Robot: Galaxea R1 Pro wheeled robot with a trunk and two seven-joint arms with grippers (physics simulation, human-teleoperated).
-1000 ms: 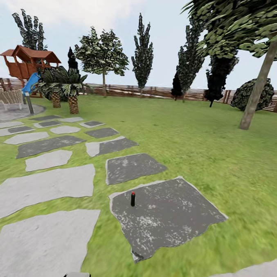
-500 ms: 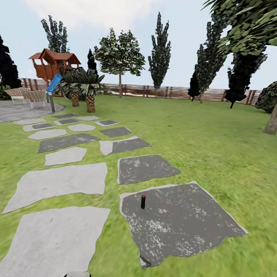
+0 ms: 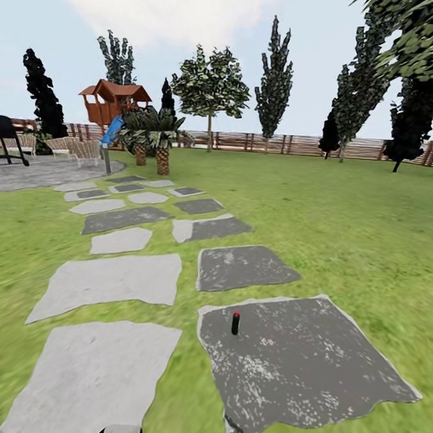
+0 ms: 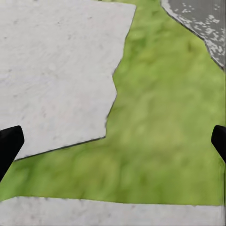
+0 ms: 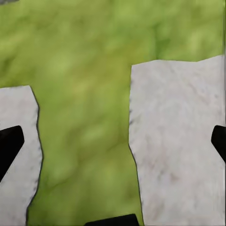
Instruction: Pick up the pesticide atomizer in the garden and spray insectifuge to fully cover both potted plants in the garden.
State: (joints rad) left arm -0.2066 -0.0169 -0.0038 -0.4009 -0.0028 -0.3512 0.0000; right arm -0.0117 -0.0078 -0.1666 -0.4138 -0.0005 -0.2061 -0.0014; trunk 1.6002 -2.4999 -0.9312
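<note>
Robot out on the garden (image 3: 345,211) lawn, facing a run of grey paving slabs.

Pesticide atomizer (image 3: 235,323): small dark canister with a red cap, standing upright on the far-left part of a dark slab (image 3: 310,363). It stands free, with nothing around it. Judged: upright on flat stone is a good pose for a side grasp, since the body is slim and the cap is clear on top.

Left gripper (image 4: 113,146): two black fingers (image 4: 9,146) at opposite edges of the left wrist view, spread wide, nothing between them. Below them is grass (image 4: 160,117) between pale slabs (image 4: 52,70), and a corner of the dark slab lies beyond the fingers. Judged: the atomizer is ahead of these fingers, well apart, not within reach.

Right gripper (image 5: 113,141): fingers likewise parted and empty, pointing down at a grass strip between two pale slabs.

Judged: both arms hang low with fingers pre-opened because the base is in transit; neither arm is reaching.

Potted plants: cannot locate the two low rosettes. The palms (image 3: 154,136) by the wooden playhouse (image 3: 114,104) are too tall to be them.

Background: slatted fence (image 3: 278,143), a patio with chairs (image 3: 73,147) and a grill (image 3: 3,141), all far beyond the fingers.

Step in hand (judged): approach to the atomizer; pick not started, spraying not started. Risk: a slim canister could tip if nudged by one finger first.
</note>
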